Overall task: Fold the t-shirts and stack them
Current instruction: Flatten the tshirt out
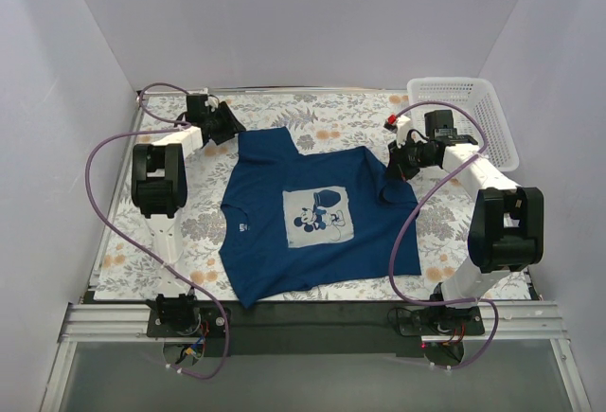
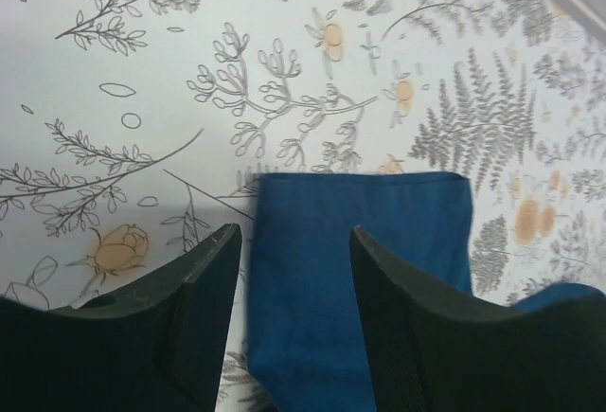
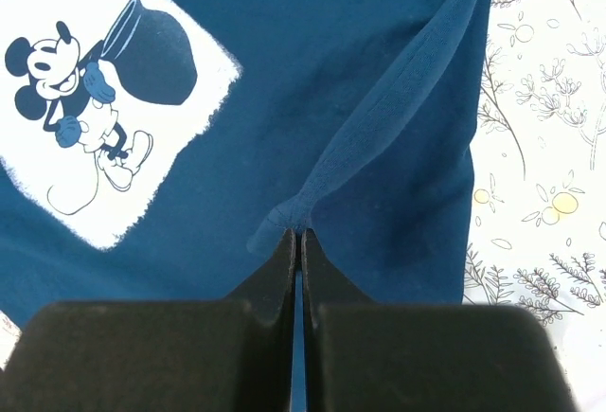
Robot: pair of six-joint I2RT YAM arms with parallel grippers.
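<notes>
Navy blue cotton first: finds the t-shirt spread print-up across the middle of the floral surface, collar toward the left arm, hem toward the right arm. Notes a pale square print on the chest, with a cartoon mouse beside a dark top hat; makes out no wording in either the overhead or the right wrist view. Records a small white neck label inside the collar, its writing too small to read.

Places the left claw low over the far sleeve, at the far left of the surface. Sees its fingers spread, one on either side of the sleeve's cuff end, with blue cloth showing in the gap. Cannot tell whether either finger touches the fabric.

Places the right claw at the far corner of the hem. Finds it pressed together, pinching a raised ridge of the shirt fabric at its tips.

Logs a white lattice basket at the far right corner, apart from the shirt.
</notes>
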